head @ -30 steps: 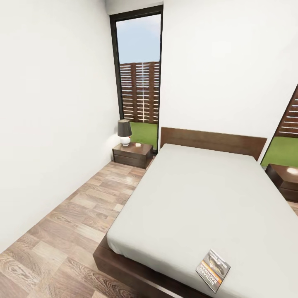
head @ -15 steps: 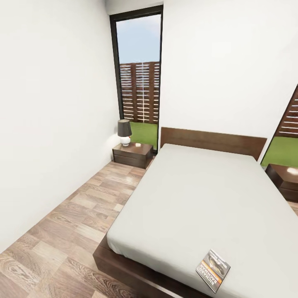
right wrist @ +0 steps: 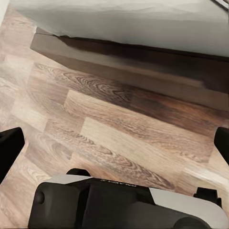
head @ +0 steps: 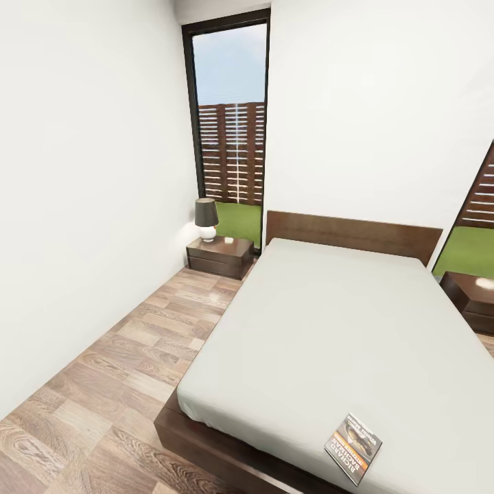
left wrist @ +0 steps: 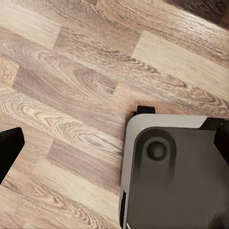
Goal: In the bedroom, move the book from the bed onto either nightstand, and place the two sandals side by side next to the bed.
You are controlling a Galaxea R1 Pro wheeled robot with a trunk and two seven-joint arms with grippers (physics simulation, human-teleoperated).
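Observation:
The book point(head: 353, 447), dark with an orange band, lies flat on the near corner of the bed point(head: 329, 329). One nightstand point(head: 221, 255) stands left of the headboard, and another nightstand point(head: 473, 295) is at the bed's right. The sandals are out of view. My left gripper point(left wrist: 114, 143) is open over the plank floor, its dark fingertips point(left wrist: 7, 148) far apart. The right gripper point(right wrist: 114, 145) hangs open too, above the floor near the bed's dark wooden frame point(right wrist: 124, 62). Neither holds anything.
A dark-shaded lamp point(head: 206, 218) sits on the left nightstand. A strip of wood floor point(head: 123, 370) runs between the white wall and the bed. A tall window point(head: 231, 123) is behind. My grey base point(left wrist: 171, 171) is below both grippers.

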